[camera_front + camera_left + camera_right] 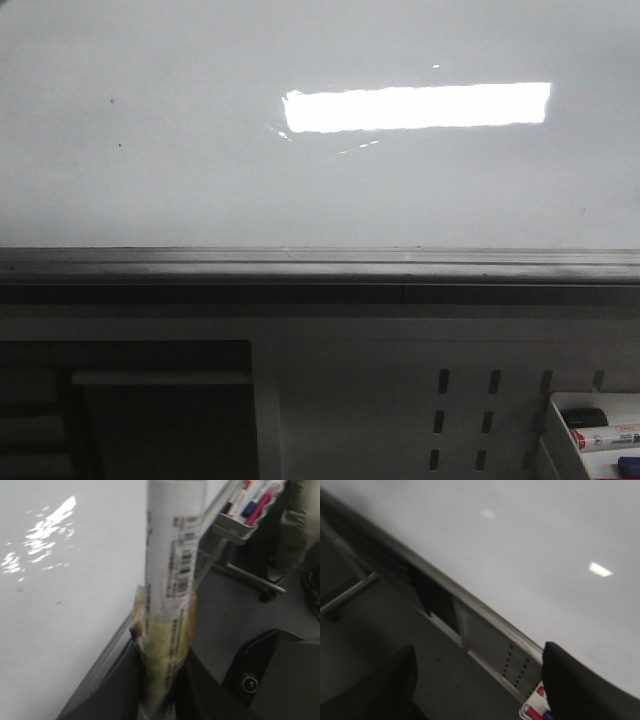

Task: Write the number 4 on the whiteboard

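A: Where is the large glossy white whiteboard (180,150)?
B: It fills the upper half of the front view, with a bright rectangular light reflection (415,107) right of centre. No drawn 4 shows on it, only a couple of tiny dark specks at the left.
A: And its edge?
B: A grey metal edge rail (320,265) runs the full width beneath the board. Below that sits a grey perforated panel with slots (465,415), beside a dark recess on the left.
A: Any containers?
B: A small white tray (556,420) at the lower right corner of the front view holds markers: one with a black cap (586,417), one with a red-and-white label (605,438), and a bit of blue below.
A: The grippers?
B: The left gripper (165,652) is closed around a white cylindrical marker with a barcode label (172,545), padded with yellowish wrapping, close beside the board near the rail. The right gripper (480,680) stands wide apart, its dark fingers (575,685) empty, the board lying broad and bare beyond them.
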You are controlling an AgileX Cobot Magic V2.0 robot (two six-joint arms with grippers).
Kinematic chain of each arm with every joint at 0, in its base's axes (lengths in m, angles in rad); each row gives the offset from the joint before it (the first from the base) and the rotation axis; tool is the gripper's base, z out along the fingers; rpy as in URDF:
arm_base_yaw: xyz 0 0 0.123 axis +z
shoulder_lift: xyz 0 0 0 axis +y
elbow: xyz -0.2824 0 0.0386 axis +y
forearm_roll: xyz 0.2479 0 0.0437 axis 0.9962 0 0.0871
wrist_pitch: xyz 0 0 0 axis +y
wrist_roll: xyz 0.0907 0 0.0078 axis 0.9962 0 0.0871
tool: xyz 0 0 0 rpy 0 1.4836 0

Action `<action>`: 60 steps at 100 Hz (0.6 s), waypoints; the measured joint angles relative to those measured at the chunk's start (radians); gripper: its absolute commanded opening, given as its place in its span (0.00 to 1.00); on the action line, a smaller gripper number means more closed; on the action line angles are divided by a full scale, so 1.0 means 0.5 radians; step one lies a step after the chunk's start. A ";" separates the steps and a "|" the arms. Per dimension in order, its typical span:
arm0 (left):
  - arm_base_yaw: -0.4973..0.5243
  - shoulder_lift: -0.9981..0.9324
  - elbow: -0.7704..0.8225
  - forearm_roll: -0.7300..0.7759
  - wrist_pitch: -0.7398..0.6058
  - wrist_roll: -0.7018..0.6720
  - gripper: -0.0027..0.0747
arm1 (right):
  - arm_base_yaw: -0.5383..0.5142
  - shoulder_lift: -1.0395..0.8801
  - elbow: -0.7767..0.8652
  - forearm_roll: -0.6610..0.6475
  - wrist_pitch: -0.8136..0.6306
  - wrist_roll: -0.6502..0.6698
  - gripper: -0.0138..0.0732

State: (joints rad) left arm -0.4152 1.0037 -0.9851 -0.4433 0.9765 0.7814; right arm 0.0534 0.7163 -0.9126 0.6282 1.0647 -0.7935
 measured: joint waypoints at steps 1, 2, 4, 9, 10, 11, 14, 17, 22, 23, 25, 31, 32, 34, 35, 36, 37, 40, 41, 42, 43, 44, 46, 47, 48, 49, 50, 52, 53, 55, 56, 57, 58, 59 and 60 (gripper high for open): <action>-0.027 0.004 0.000 0.000 0.000 0.005 0.02 | 0.000 0.028 -0.008 0.012 0.015 -0.051 0.70; -0.040 0.013 0.000 0.000 0.000 0.010 0.02 | 0.000 0.042 -0.024 0.035 0.043 -0.076 0.70; -0.079 0.027 0.000 -0.005 0.000 0.019 0.02 | 0.000 0.083 -0.048 0.069 0.071 -0.147 0.70; -0.170 0.065 -0.003 -0.005 0.000 0.052 0.02 | 0.000 0.175 -0.101 0.141 0.171 -0.291 0.70; -0.196 0.071 -0.003 -0.005 0.000 0.065 0.02 | 0.006 0.198 -0.108 0.151 0.183 -0.310 0.70; -0.209 0.082 -0.003 -0.005 0.000 0.071 0.02 | 0.011 0.210 -0.121 0.170 0.194 -0.346 0.70; -0.258 0.106 -0.003 -0.005 0.000 0.099 0.02 | 0.023 0.253 -0.149 0.201 0.244 -0.414 0.70; -0.319 0.130 -0.003 -0.005 0.000 0.120 0.02 | 0.040 0.305 -0.175 0.223 0.275 -0.476 0.70; -0.400 0.169 -0.003 -0.005 0.000 0.152 0.02 | 0.089 0.368 -0.214 0.243 0.306 -0.572 0.70; -0.411 0.180 -0.003 -0.005 0.000 0.156 0.02 | 0.106 0.376 -0.224 0.249 0.311 -0.581 0.70; -0.442 0.196 -0.003 -0.005 0.000 0.166 0.02 | 0.134 0.397 -0.238 0.253 0.317 -0.601 0.70; -0.522 0.236 -0.003 -0.009 -0.004 0.180 0.02 | 0.220 0.448 -0.270 0.261 0.321 -0.640 0.70; -0.529 0.245 -0.003 -0.009 -0.008 0.180 0.02 | 0.243 0.453 -0.276 0.261 0.321 -0.644 0.70; -0.551 0.257 -0.003 -0.014 -0.008 0.180 0.02 | 0.267 0.466 -0.281 0.265 0.321 -0.652 0.70; -0.557 0.258 -0.003 -0.013 -0.008 0.184 0.02 | 0.291 0.470 -0.282 0.265 0.321 -0.652 0.70; -0.570 0.265 -0.003 -0.013 -0.012 0.184 0.02 | 0.303 0.478 -0.287 0.265 0.317 -0.656 0.70; -0.575 0.272 -0.003 -0.013 -0.012 0.184 0.02 | 0.327 0.482 -0.287 0.269 0.312 -0.656 0.70; -0.595 0.284 -0.003 -0.013 -0.021 0.184 0.02 | 0.375 0.500 -0.291 0.269 0.299 -0.661 0.70; -0.604 0.289 -0.003 -0.013 -0.025 0.185 0.02 | 0.388 0.504 -0.295 0.269 0.299 -0.661 0.70; -0.608 0.290 -0.003 -0.013 -0.029 0.189 0.02 | 0.413 0.507 -0.295 0.269 0.286 -0.661 0.70; -0.613 0.293 -0.003 -0.013 -0.030 0.188 0.02 | 0.425 0.514 -0.295 0.273 0.280 -0.664 0.70; -0.619 0.294 -0.003 -0.013 -0.038 0.188 0.02 | 0.450 0.515 -0.295 0.273 0.270 -0.665 0.70; -0.624 0.301 -0.003 -0.013 -0.046 0.188 0.02 | 0.488 0.527 -0.295 0.273 0.259 -0.664 0.70; -0.629 0.299 -0.003 -0.013 -0.048 0.188 0.02 | 0.501 0.535 -0.295 0.273 0.247 -0.664 0.70; -0.630 0.303 -0.003 -0.013 -0.051 0.192 0.02 | 0.514 0.539 -0.295 0.273 0.242 -0.664 0.70; -0.633 0.303 -0.003 -0.013 -0.051 0.192 0.02 | 0.539 0.542 -0.295 0.273 0.229 -0.664 0.70; -0.633 0.303 -0.003 -0.013 -0.057 0.192 0.02 | 0.553 0.549 -0.295 0.273 0.222 -0.664 0.70; -0.639 0.303 -0.003 -0.013 -0.061 0.192 0.02 | 0.592 0.561 -0.295 0.273 0.200 -0.664 0.70; -0.638 0.306 -0.003 -0.013 -0.066 0.192 0.02 | 0.618 0.565 -0.295 0.273 0.192 -0.664 0.70; -0.638 0.304 -0.003 -0.013 -0.066 0.192 0.02 | 0.645 0.578 -0.295 0.273 0.169 -0.665 0.70; -0.640 0.304 -0.003 -0.013 -0.071 0.192 0.02 | 0.671 0.582 -0.295 0.273 0.152 -0.665 0.70; -0.640 0.304 -0.003 -0.013 -0.071 0.192 0.02 | 0.685 0.591 -0.295 0.273 0.143 -0.665 0.70; -0.640 0.304 -0.003 -0.013 -0.071 0.192 0.02 | 0.712 0.596 -0.295 0.273 0.125 -0.665 0.70; -0.640 0.304 -0.003 -0.013 -0.075 0.192 0.02 | 0.725 0.606 -0.295 0.273 0.115 -0.665 0.70; -0.640 0.304 -0.003 -0.013 -0.075 0.192 0.02 | 0.753 0.612 -0.295 0.268 0.106 -0.665 0.70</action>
State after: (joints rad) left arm -0.7352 1.1559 -0.9867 -0.4500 0.9393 0.8776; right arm 0.4301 1.0220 -1.0601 0.7624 1.1174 -1.1263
